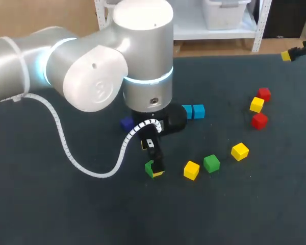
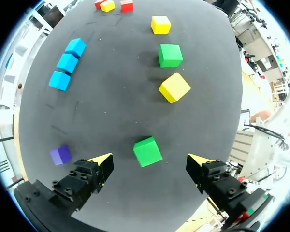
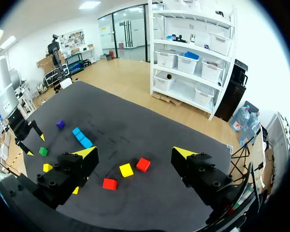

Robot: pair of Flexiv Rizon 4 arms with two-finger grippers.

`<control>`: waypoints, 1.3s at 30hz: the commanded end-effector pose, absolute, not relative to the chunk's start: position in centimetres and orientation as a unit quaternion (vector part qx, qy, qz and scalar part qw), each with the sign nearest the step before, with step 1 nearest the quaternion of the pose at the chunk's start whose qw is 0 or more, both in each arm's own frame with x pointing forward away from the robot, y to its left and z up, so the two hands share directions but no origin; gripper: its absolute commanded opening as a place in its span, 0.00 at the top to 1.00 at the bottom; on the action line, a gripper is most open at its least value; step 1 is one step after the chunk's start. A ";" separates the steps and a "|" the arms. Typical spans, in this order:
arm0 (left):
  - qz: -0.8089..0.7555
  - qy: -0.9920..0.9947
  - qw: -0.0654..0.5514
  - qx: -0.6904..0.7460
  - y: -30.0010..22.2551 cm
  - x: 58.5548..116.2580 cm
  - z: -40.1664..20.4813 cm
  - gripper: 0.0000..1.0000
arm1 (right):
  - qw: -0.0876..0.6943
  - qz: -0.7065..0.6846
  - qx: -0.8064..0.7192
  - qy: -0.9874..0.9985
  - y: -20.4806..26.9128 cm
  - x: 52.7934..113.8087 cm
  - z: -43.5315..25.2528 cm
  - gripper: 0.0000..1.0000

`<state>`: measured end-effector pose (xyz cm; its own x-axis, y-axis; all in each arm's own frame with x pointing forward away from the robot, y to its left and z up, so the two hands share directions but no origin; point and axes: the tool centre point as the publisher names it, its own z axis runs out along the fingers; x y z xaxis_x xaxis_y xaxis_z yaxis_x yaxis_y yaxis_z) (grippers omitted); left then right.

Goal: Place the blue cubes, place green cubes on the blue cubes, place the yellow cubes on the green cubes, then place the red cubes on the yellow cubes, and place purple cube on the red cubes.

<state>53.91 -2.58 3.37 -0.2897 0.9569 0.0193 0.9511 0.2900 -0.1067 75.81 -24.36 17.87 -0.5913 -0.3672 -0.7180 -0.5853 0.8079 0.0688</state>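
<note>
Left wrist view: tool around cube

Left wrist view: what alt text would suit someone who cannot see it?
The left gripper, open, hangs over a dark table with a green cube lying between its yellow-tipped fingers, touching neither. Ahead lie a yellow cube and a second green cube; a row of three blue cubes and a purple cube lie off to one side.

No text, label, number or sign can be read in any view. A faint embossed mark on the left arm joint is too blurred to make out.
</note>
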 end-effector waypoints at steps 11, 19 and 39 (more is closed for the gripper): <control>0.054 -0.789 0.069 -0.608 -2.9 54.6 1.2 0.00 | 0.362 0.150 -0.271 0.879 -24.3 75.8 17.9 0.00; 0.068 -0.787 0.086 -0.607 -2.9 54.7 0.4 0.02 | 0.362 0.150 -0.271 0.879 -24.3 75.8 17.9 0.00; 0.049 -0.793 0.104 -0.599 -2.8 54.8 0.2 1.00 | 0.362 0.150 -0.271 0.879 -24.3 75.8 17.9 0.00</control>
<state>54.74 -2.58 0.21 -0.2645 0.9595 0.0966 0.9376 0.2793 -0.2073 75.81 -24.35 17.87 -0.5913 -0.3672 -0.7180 -0.5853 0.8079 0.0688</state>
